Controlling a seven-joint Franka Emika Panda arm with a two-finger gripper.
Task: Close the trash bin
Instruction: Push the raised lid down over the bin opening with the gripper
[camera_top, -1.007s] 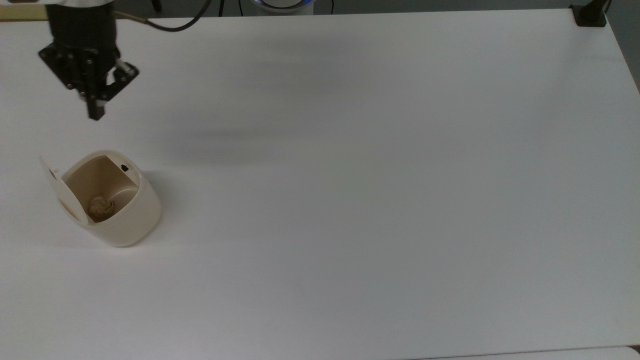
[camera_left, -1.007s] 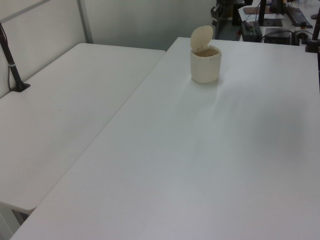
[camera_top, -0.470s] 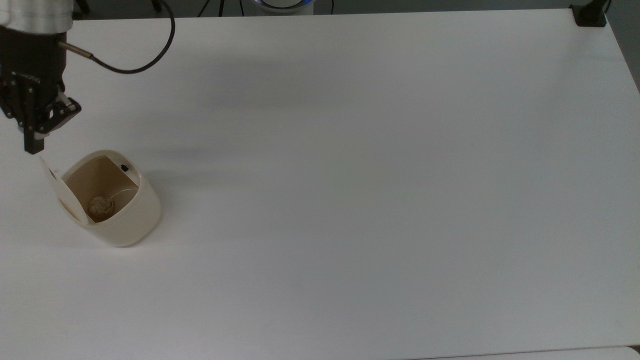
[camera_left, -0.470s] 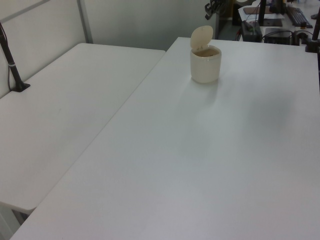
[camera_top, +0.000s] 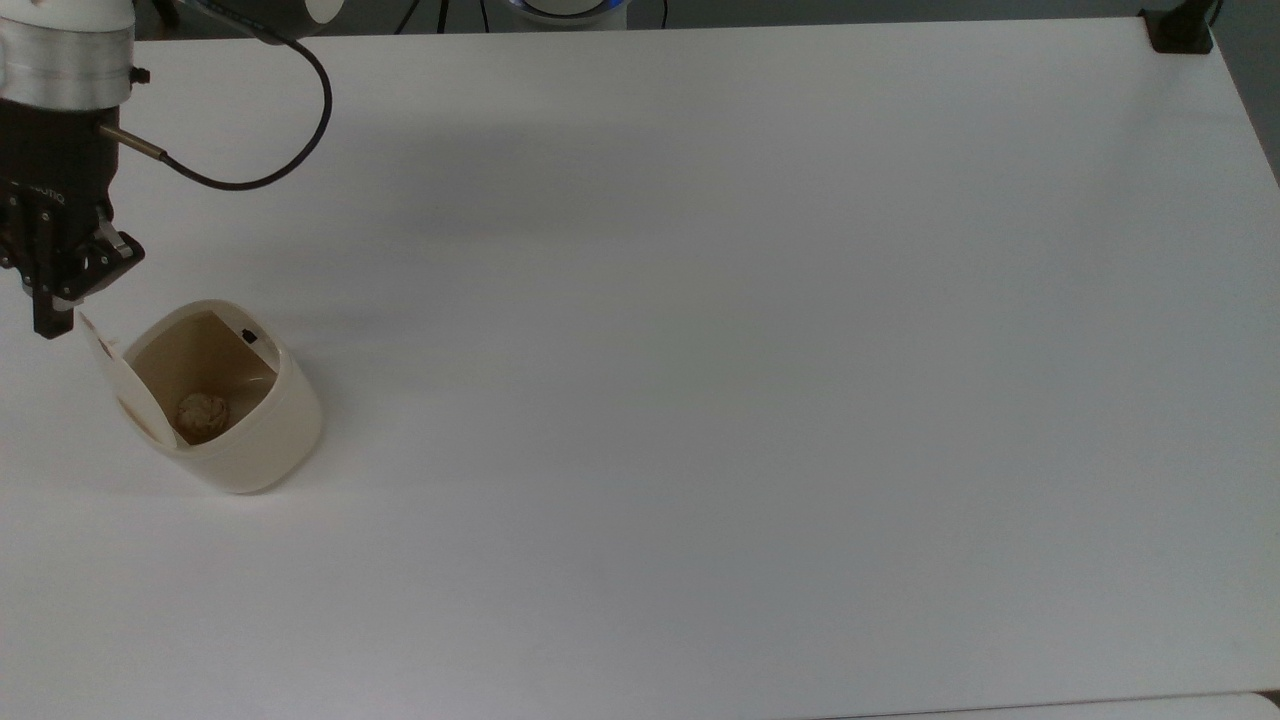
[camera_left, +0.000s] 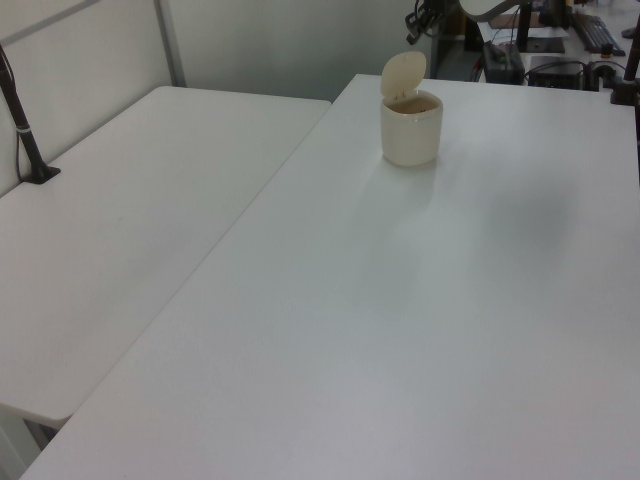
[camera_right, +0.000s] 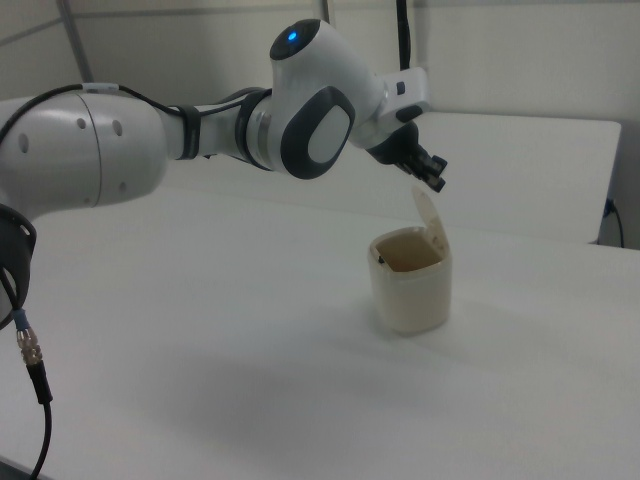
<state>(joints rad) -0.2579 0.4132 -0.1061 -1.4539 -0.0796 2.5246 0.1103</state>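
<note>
A small cream trash bin (camera_top: 235, 415) sits on a white tabletop (camera_top: 700, 350), near the top view's left edge, about halfway down. Its hinged lid (camera_top: 112, 375) is open, standing up on the top view's left side of the tub. Inside, at the bottom, lies a crumpled brownish wad (camera_top: 203, 411). A small black latch (camera_top: 249, 337) shows on the rim opposite the lid.

The black end effector (camera_top: 48, 322) of the robot arm hangs at the top view's far left, just above and to the left of the lid's upper edge. Its tip is very near the lid's top corner; whether they touch can't be told. Fingers look pressed together, w/ no gap visible, so it reads as closed and holding nothing. A black cable (camera_top: 250, 150) loops from the wrist toward the top view's upper edge.

In the right view, the bin (camera_right: 410, 280) is centre frame, lid (camera_right: 430, 218) upright on the far side, and the end effector (camera_right: 432, 178) points down just above the lid's top edge, w/ the white arm (camera_right: 200, 130) reaching in from the right view's left.

In the left view, the bin (camera_left: 411, 128) stands far back on the tabletop, lid (camera_left: 404, 73) raised, w/ dark parts of the end effector (camera_left: 425, 15) just above and behind it.
</note>
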